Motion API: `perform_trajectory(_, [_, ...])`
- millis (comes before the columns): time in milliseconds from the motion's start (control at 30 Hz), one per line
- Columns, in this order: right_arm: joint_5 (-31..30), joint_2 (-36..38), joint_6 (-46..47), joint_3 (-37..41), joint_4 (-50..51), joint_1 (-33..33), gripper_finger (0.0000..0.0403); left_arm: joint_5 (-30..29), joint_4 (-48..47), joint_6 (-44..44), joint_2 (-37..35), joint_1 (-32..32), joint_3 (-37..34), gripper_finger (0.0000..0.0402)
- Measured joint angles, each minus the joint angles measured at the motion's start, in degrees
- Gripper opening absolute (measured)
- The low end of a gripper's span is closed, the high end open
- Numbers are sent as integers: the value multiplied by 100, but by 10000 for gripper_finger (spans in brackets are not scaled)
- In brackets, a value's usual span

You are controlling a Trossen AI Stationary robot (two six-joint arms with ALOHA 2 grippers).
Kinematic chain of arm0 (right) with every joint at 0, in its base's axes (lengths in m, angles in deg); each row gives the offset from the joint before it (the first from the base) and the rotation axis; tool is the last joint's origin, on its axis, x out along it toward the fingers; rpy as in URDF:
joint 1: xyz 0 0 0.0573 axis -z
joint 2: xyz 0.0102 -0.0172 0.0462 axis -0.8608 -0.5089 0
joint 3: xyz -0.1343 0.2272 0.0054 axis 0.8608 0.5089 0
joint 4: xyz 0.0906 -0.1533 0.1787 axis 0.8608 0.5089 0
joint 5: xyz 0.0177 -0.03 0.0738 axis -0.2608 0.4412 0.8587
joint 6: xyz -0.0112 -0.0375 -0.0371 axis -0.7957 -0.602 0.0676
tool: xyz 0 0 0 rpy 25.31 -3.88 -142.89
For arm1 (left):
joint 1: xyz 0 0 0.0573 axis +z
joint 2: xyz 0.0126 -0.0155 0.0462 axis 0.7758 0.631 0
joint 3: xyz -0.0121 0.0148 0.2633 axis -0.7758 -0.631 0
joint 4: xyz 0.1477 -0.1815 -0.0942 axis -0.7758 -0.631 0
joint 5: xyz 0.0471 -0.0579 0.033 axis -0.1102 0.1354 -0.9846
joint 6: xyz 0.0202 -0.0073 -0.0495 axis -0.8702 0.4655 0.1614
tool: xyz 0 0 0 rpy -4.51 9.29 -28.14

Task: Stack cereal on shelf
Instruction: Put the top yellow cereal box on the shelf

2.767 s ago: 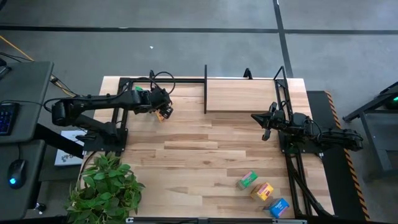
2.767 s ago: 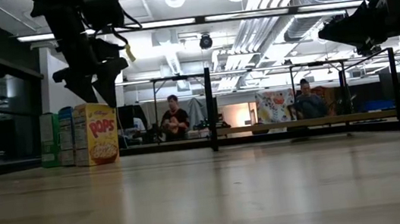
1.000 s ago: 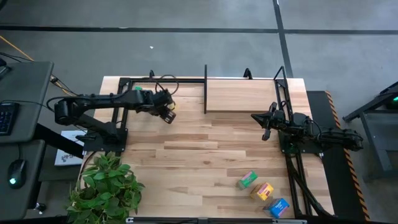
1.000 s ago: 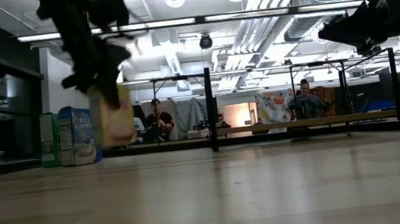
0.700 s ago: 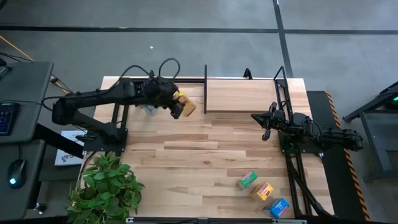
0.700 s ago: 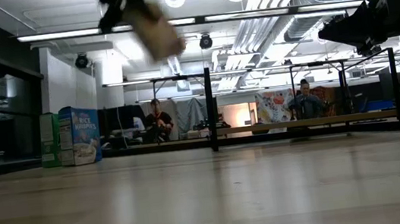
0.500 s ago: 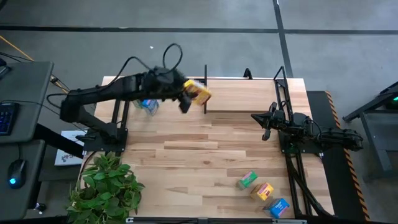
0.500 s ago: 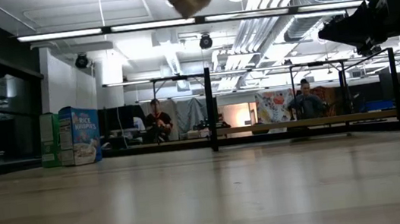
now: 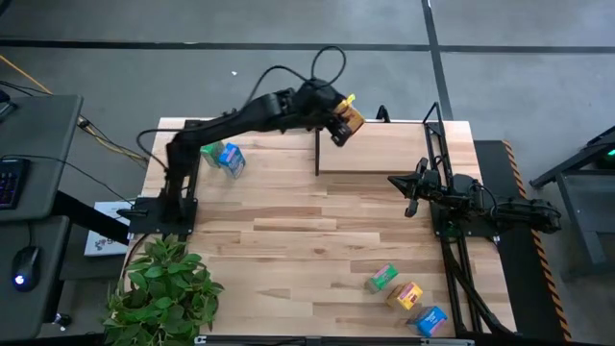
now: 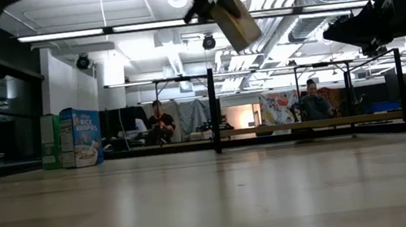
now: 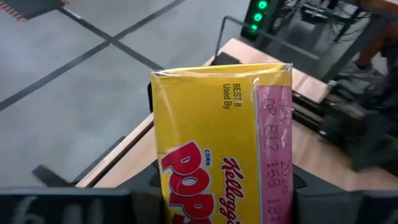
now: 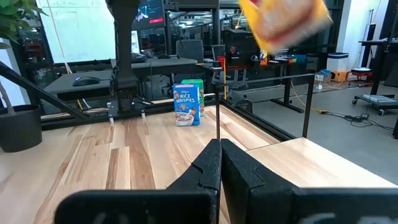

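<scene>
I'm mid-carry: left gripper [image 9: 338, 122] clamps the yellow box [image 9: 349, 118] above the shelf [image 9: 384, 154]. Next I lower it upright. Right gripper [image 9: 410, 191] waits, closed.

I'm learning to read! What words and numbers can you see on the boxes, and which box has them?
"BEST If Used By", "CORN", "Kellogg's" and big red "POP" cut off: yellow box held in the left gripper.
"RICE KRISPIES": blue box on the table.
Pink side-panel numbers on the yellow box: sideways and only partly readable, like "168".
Green box behind the blue box: print hidden.
</scene>
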Motion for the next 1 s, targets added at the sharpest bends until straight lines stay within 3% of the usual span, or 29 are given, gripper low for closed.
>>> perform_trajectory(433, [1, 0, 0, 2, -2, 0, 0, 310, 571, 554, 1306, 417, 10, 146])
perform_trajectory(1000, [0, 0, 0, 2, -2, 0, 0, 289, -341, 1066, 1496, 396, 19, 147])
